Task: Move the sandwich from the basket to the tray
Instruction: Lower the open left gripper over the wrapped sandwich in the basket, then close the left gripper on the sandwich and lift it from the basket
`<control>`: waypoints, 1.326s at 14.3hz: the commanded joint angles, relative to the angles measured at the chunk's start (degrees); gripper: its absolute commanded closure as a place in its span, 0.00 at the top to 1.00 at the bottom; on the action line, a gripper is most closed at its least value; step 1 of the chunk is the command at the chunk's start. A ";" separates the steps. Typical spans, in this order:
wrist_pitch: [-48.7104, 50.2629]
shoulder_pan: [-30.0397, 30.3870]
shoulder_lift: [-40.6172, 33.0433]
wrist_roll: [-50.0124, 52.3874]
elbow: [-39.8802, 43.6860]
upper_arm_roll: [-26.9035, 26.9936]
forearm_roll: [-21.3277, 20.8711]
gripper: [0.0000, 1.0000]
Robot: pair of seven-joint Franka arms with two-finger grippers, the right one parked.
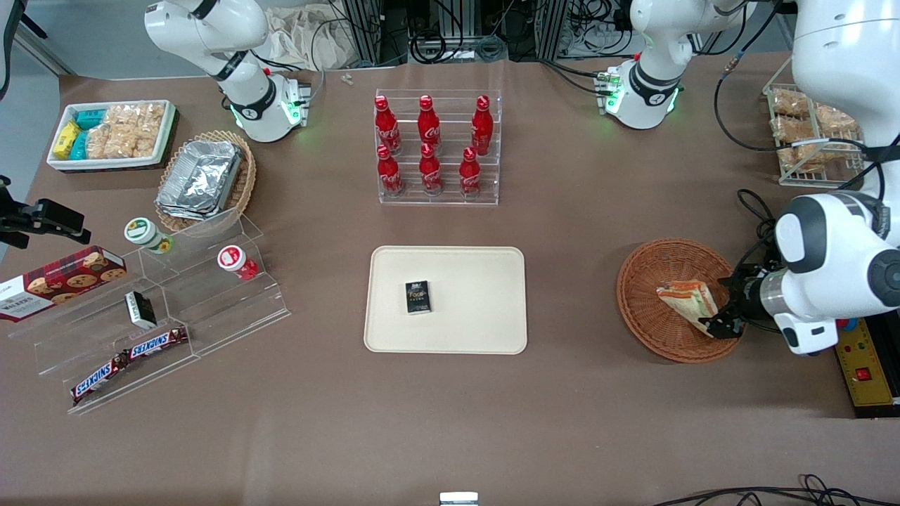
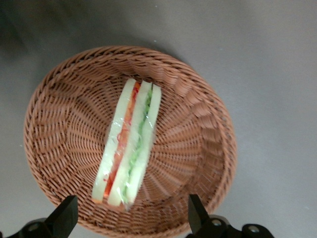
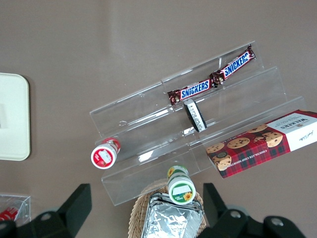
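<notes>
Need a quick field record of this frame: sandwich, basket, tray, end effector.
sandwich: wrapped triangular sandwich lying in the basket, not lifted
basket: round reddish-brown wicker basket, toward the working arm's end
tray: cream rectangular tray, holds a small dark box
end effector: left end effector open, above the basket, fingers not yet around the sandwich

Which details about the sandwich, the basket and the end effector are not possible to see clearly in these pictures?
- Front view: the end effector and arm cover the basket rim on that side.
- Front view: contact between fingers and sandwich cannot be told; they overlap.
- Left wrist view: the end effector is open, but its fingers are cut off by the picture edge.
- Front view: the print on the small dark box on the tray is too small.
</notes>
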State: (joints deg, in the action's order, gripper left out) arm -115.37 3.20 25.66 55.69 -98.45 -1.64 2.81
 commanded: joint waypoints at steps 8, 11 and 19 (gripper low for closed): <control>-8.02 0.13 0.09 1.18 -8.50 0.58 -2.45 1.00; -9.60 0.14 0.35 1.18 -9.12 0.58 -2.45 1.00; -12.42 -1.09 2.20 4.08 -8.95 0.41 -2.37 0.49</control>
State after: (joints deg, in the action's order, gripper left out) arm -127.06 2.87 28.31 57.89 -107.10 -1.35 1.30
